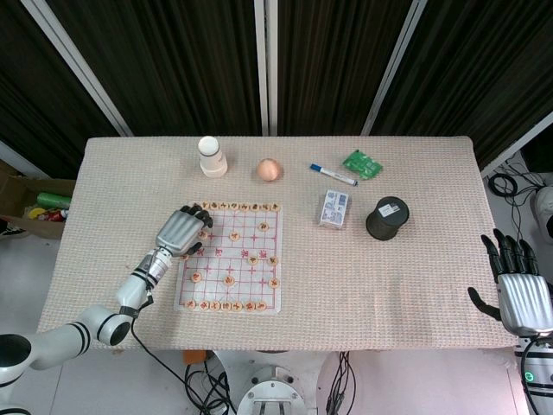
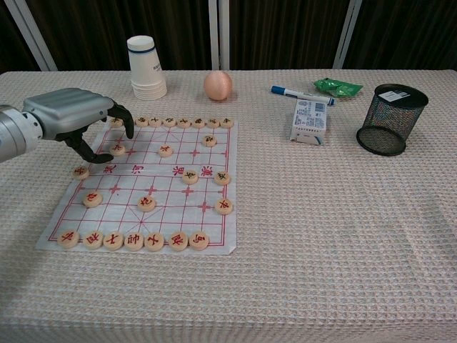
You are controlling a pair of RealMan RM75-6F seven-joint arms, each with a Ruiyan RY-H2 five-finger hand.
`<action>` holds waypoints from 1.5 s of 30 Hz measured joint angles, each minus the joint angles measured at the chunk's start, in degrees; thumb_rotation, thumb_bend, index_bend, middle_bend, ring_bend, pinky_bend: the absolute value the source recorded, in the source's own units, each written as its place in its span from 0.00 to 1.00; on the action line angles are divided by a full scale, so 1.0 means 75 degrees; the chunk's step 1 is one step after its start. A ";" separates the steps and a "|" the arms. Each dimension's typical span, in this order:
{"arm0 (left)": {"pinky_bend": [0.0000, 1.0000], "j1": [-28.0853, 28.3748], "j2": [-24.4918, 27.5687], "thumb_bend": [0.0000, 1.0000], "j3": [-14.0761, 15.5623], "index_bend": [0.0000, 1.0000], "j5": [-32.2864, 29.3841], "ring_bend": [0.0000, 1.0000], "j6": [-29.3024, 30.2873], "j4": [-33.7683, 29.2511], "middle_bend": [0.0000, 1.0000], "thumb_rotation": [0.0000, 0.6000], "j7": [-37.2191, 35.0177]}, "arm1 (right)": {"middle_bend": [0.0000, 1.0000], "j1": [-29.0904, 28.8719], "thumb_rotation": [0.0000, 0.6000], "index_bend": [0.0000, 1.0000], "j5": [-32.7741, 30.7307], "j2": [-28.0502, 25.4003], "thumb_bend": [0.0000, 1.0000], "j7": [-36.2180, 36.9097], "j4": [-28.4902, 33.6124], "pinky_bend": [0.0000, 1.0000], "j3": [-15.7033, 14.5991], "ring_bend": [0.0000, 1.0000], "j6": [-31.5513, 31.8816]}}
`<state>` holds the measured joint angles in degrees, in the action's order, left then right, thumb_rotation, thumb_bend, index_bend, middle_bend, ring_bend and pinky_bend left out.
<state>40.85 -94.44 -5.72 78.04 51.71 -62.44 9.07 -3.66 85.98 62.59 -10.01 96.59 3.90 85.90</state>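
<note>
A paper Chinese chess board (image 1: 244, 259) (image 2: 161, 187) with a red grid lies on the table's left half, with several round wooden pieces on it. My left hand (image 1: 181, 232) (image 2: 71, 114) hovers over the board's far left corner, fingers curled downward and thumb under them. One piece (image 2: 118, 149) sits on the board just below its fingertips; nothing is visibly pinched. My right hand (image 1: 518, 290) is off the table's right edge, fingers spread, holding nothing; the chest view does not show it.
Behind the board stand a stack of white paper cups (image 1: 212, 156) (image 2: 146, 68) and an orange ball (image 1: 270, 169) (image 2: 218, 85). To the right lie a blue marker (image 1: 333, 175) (image 2: 301, 95), green packet (image 1: 362, 162) (image 2: 338, 87), small box (image 1: 334, 209) (image 2: 309, 121) and black mesh holder (image 1: 386, 218) (image 2: 391, 119).
</note>
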 measured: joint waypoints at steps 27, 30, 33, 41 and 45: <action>0.29 0.0084 -0.0181 0.31 0.0053 0.46 -0.0190 0.20 -0.0229 0.0412 0.28 1.00 0.0061 | 0.00 0.0064 1.00 0.00 -0.0013 0.0007 0.21 0.0036 -0.0027 0.00 -0.0022 0.00 0.0064; 0.29 0.0083 -0.0202 0.33 0.0056 0.47 -0.0185 0.20 -0.0222 0.0427 0.28 1.00 0.0022 | 0.00 0.0058 1.00 0.00 -0.0014 0.0018 0.21 0.0049 -0.0046 0.00 -0.0024 0.00 0.0050; 0.29 0.0083 -0.0218 0.35 0.0057 0.49 -0.0173 0.20 -0.0208 0.0422 0.28 1.00 -0.0029 | 0.00 0.0058 1.00 0.00 -0.0021 0.0023 0.21 0.0062 -0.0061 0.00 -0.0021 0.00 0.0047; 0.29 0.0091 -0.0190 0.35 -0.0015 0.51 -0.0192 0.20 -0.0162 0.0331 0.29 1.00 -0.0182 | 0.00 0.0064 1.00 0.00 -0.0004 0.0015 0.21 0.0090 -0.0080 0.00 -0.0029 0.00 0.0051; 0.30 0.0108 -0.0102 0.35 -0.0115 0.51 -0.0256 0.20 -0.0147 0.0277 0.29 1.00 -0.0271 | 0.00 0.0057 1.00 0.00 0.0009 0.0010 0.21 0.0095 -0.0085 0.00 -0.0032 0.00 0.0042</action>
<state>41.67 -95.20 -6.58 76.12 50.61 -60.36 7.04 -3.24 86.04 62.67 -9.30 95.96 3.65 86.21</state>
